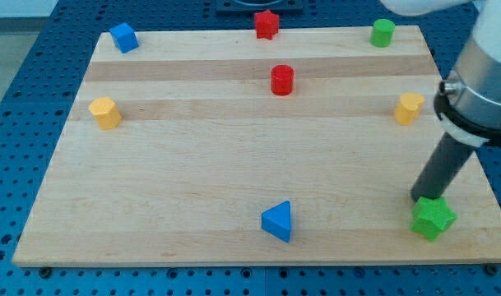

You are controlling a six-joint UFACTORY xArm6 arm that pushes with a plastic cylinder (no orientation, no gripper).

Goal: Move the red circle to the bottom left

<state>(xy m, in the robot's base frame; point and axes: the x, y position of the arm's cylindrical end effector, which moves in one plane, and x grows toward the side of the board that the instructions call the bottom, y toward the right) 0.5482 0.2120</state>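
The red circle [282, 80], a short red cylinder, stands on the wooden board [192, 173] a little right of centre in the upper part of the view. My tip [421, 198] is far from it, at the view's lower right. The tip rests right at the top edge of the green star [433, 218] and seems to touch it. The dark rod runs up and to the right into the white arm.
A red star [266, 23] sits at the top centre, a green cylinder [382, 32] at the top right, a blue cube [123, 37] at the top left. A yellow block [104, 113] is at the left, another yellow block [409, 108] at the right. A blue triangle [278, 221] is at bottom centre.
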